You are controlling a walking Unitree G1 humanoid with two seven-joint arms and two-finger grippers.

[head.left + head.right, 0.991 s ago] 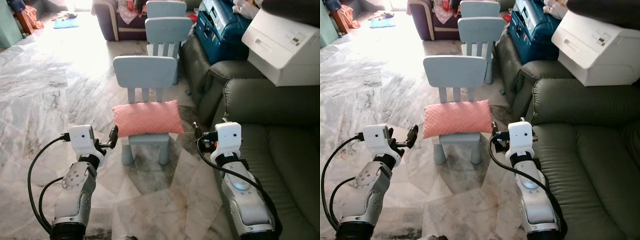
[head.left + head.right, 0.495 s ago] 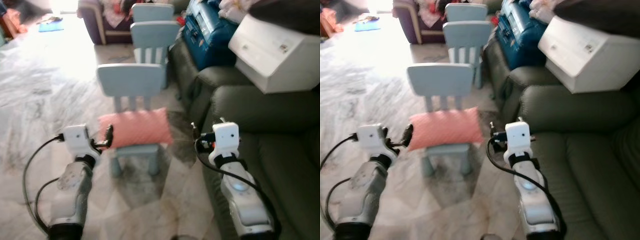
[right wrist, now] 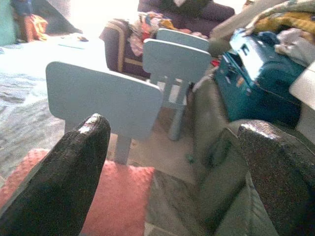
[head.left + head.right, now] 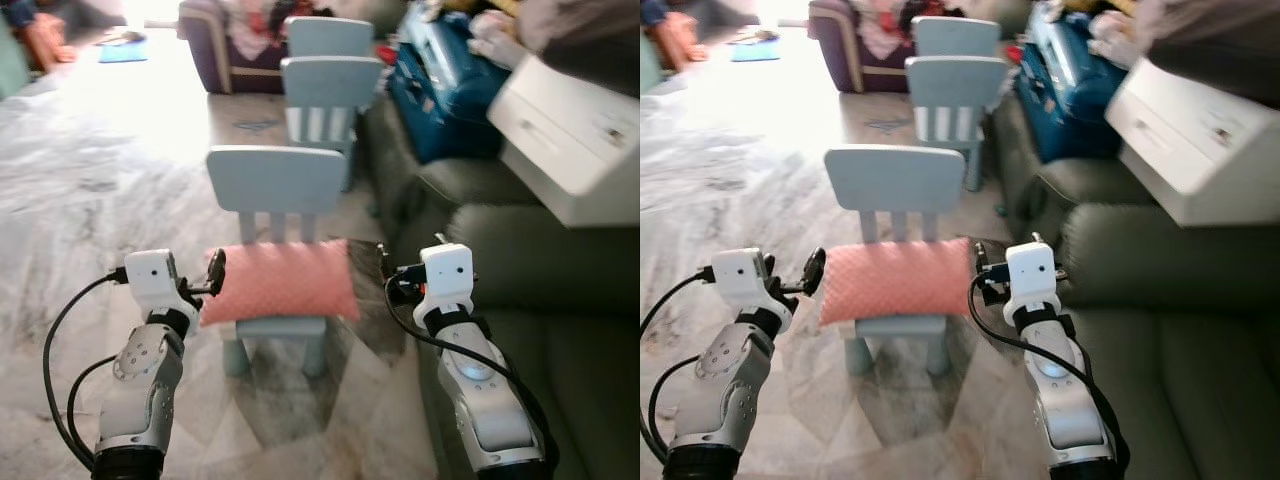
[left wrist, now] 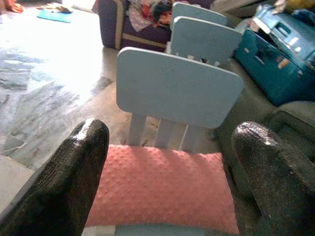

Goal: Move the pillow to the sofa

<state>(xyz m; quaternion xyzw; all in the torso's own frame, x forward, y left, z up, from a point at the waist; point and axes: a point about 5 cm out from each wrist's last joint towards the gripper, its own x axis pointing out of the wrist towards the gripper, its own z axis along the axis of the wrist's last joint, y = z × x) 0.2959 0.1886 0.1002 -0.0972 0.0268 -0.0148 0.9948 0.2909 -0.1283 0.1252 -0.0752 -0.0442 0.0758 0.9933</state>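
small blue chair (image 4: pixel 275 200) on marble floor (image 4: pixel 90 190) | two more behind (stacked) (image 4: pixel 330 75) | white box (image 4: pixel 575 135) | blue suitcase (image 4: pixel 445 85)

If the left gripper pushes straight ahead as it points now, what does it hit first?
Most likely the pink pillow on the blue chair. The open left gripper frames it, with the chair's backrest behind; depth is unclear.

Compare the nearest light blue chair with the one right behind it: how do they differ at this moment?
The nearest chair carries the pink pillow on its seat; no pillow shows on the second chair behind it. The nearest chair stands between the left gripper and right gripper; the second stands farther off, beside the dark sofa arm. Both are light blue, slatted-backed and upright.
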